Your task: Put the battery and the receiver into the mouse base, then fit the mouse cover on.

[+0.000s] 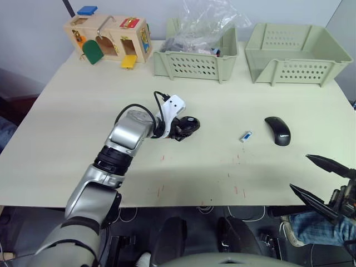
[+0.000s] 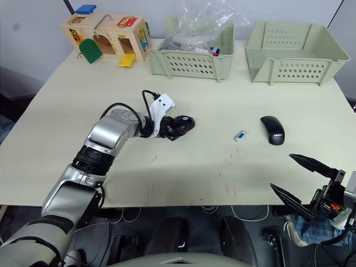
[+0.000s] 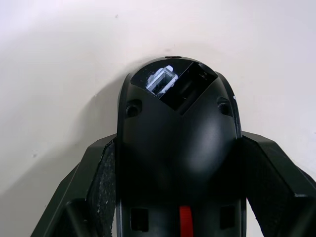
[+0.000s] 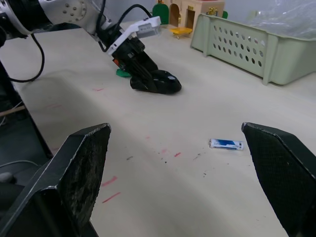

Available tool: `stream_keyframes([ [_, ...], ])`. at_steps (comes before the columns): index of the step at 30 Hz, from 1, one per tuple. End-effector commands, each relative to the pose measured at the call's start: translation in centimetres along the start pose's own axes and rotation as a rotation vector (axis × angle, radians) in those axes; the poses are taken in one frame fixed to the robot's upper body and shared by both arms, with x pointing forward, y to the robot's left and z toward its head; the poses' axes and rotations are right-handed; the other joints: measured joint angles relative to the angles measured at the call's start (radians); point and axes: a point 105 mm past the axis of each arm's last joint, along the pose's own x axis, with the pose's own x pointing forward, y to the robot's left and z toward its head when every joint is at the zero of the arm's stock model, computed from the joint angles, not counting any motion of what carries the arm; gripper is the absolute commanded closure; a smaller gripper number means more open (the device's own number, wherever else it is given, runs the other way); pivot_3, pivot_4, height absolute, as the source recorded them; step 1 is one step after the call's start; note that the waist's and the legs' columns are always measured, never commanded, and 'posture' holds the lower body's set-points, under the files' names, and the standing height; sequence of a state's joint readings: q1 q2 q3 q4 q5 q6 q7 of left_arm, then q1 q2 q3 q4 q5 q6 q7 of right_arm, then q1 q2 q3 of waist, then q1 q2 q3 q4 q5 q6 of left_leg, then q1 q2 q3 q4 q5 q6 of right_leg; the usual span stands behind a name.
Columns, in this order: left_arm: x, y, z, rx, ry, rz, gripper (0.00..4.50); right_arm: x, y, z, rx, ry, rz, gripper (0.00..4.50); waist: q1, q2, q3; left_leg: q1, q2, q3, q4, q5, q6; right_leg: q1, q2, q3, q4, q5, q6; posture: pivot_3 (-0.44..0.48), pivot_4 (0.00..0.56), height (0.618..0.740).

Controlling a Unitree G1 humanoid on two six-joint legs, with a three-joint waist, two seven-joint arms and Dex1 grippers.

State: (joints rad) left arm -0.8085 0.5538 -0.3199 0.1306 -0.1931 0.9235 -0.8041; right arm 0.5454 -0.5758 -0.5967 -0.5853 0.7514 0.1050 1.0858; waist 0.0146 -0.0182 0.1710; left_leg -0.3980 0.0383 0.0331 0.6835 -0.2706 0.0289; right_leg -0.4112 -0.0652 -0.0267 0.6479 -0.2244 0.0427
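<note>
The black mouse base [image 3: 173,133] rests on the middle of the table, and my left gripper [image 1: 179,130] is shut on its sides. Its open compartment shows a clear silvery bit at the far end and a red part nearer the wrist. To the right lies a small blue-and-white battery [image 1: 245,136], and beyond it the glossy black mouse cover [image 1: 277,130] with a grey logo. My right gripper [image 1: 299,172] hangs open and empty over the table's front right part, well short of both. I cannot pick out the receiver.
Two pale green baskets stand along the back: one [image 1: 194,62] holds a plastic bag of parts, the other [image 1: 297,55] looks empty. A wooden latch toy box [image 1: 108,38] sits at the back left. A small green disc [image 4: 122,74] lies under the left wrist.
</note>
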Motion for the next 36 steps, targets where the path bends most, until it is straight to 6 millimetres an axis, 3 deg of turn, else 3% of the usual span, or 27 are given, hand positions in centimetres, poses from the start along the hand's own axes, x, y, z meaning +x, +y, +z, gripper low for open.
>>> stream_keyframes([
  [1,-1.9,-2.0,2.2,0.123,-0.093,-0.136,1.57,-0.1,0.2,0.7,-0.026,-0.011,0.009,0.0,0.0,0.0,0.0,0.0,0.0,0.0,0.0,0.0,0.0,0.0,0.0,0.0,0.0,0.0,0.0,0.0,0.15,0.74],
  [4,-2.9,-4.5,2.4,0.218,-0.114,-0.276,1.57,-0.1,0.3,0.6,-0.019,-0.004,0.013,0.0,0.0,0.0,0.0,0.0,0.0,0.0,0.0,0.0,0.0,0.0,0.0,0.001,0.0,0.0,0.0,0.0,0.15,0.74],
  [13,-2.3,-7.7,1.6,0.363,-0.096,-0.366,1.57,-0.5,0.8,1.0,0.011,0.027,0.048,0.0,0.001,0.0,0.0,0.0,0.0,0.0,0.0,0.0,0.0,0.0,0.0,0.001,0.0,0.0,-0.001,0.0,0.15,0.74],
  [28,-0.2,-9.2,-0.5,0.431,-0.029,-0.38,1.57,-0.6,0.8,1.5,0.031,0.056,0.062,0.0,0.001,0.0,0.0,0.0,0.0,-0.001,0.0,0.0,0.0,0.0,0.0,0.001,0.0,-0.001,0.0,0.0,0.15,0.74],
  [36,0.8,-9.5,-2.8,0.417,0.046,-0.375,1.57,0.2,0.7,1.4,0.045,0.052,0.07,0.0,0.002,0.001,0.0,0.0,0.0,-0.002,0.0,0.0,0.0,0.0,0.0,0.001,0.0,-0.001,0.0,0.0,0.15,0.74],
])
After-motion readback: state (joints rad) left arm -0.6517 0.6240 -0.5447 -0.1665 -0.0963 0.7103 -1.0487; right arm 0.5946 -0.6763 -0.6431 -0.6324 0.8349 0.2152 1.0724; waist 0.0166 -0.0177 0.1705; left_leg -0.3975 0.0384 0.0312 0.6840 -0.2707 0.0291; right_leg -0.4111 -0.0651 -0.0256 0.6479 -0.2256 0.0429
